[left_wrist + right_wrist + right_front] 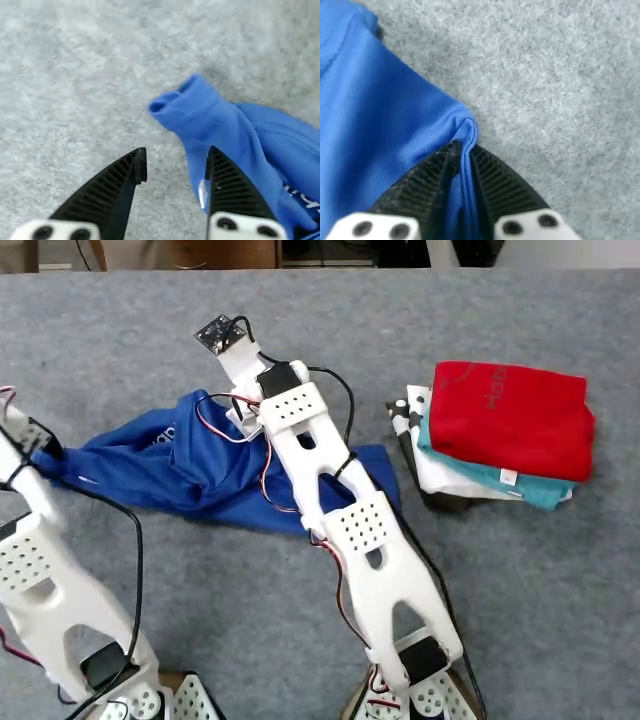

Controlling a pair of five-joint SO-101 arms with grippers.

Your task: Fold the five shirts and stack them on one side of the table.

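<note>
Blue shirt (200,475) lies crumpled mid-tabletop (120,330), close beside the folded stack (500,430). Right tool (462,149) is pinched onto a shirt edge. Left tool (177,150) gapes beside the sleeve (175,102). Fabric looks light, limp and probably slippery, so grip at hems or corners.
</note>
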